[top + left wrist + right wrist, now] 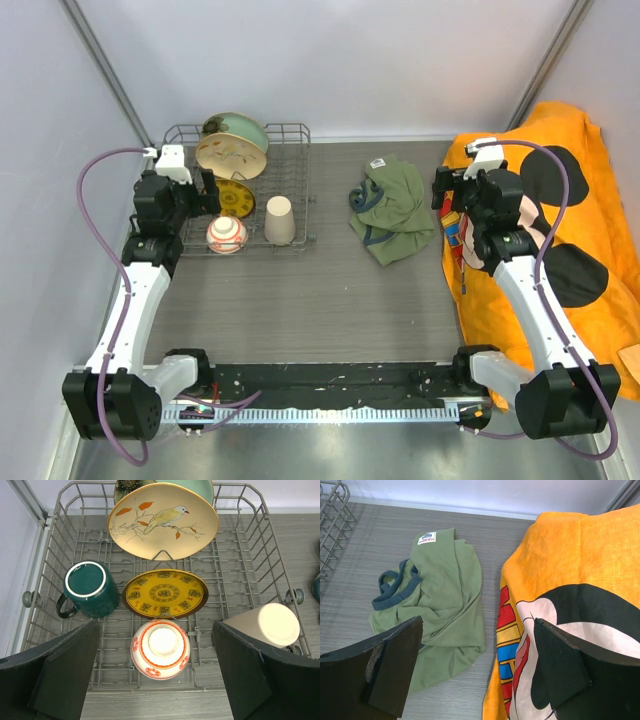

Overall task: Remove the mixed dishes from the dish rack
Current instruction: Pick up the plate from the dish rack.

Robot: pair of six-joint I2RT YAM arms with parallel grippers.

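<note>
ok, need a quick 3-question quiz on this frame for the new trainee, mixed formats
1. True or false: the left gripper is shut on the small red-and-white patterned bowl in the dish rack.
2. The olive-green garment lies: A) inside the rack; B) on the table, between the rack and the orange towel; C) on top of the towel.
3. What is painted on the cream floral plate?

Key: 1 false, the jaws are open and high above the bowl, clear of it. 2 B. 3 a bird on a branch.
</note>
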